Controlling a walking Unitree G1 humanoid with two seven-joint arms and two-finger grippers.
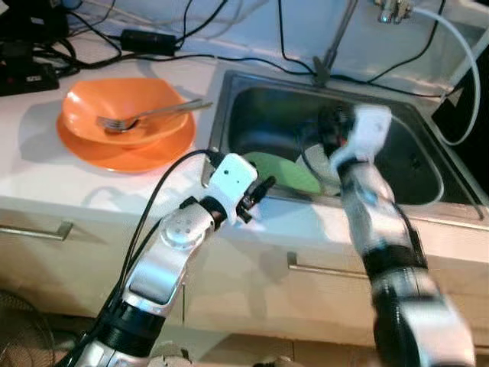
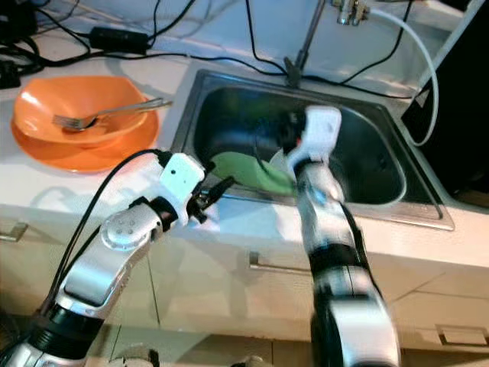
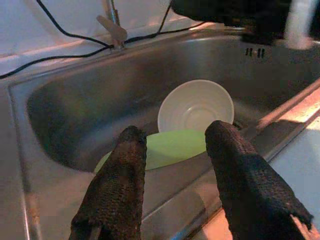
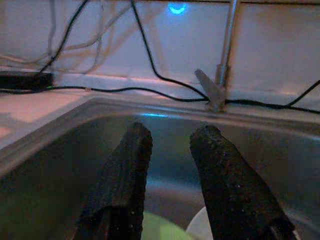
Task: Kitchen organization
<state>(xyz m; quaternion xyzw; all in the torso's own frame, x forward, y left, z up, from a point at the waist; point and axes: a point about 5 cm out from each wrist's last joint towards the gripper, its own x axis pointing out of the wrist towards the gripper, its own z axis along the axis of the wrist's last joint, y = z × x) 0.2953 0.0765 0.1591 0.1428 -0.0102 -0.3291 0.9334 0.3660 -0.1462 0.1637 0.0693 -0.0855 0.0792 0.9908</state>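
Left eye view: orange bowl [image 1: 126,112] with fork [image 1: 145,115] on orange plate [image 1: 153,150], upper left on the counter [image 1: 46,172]. Steel sink [image 1: 267,107] at centre holds green plate [image 1: 283,171]. Left pincer [image 1: 258,195] at the sink's near rim; right pincer [image 1: 330,130] over the basin.

Left wrist view: left pincer released, empty; white bowl [image 3: 196,105] beside green plate.

Right wrist view: right pincer parted, empty, faucet [image 4: 220,75] beyond.

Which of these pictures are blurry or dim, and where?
Left eye view: right arm motion-smeared, orange bowl fairly sharp. Right wrist view: dim, reddish, the fingers soft, a blue glow on the wall. Left wrist view: white bowl clear in the sink, near fingers soft.
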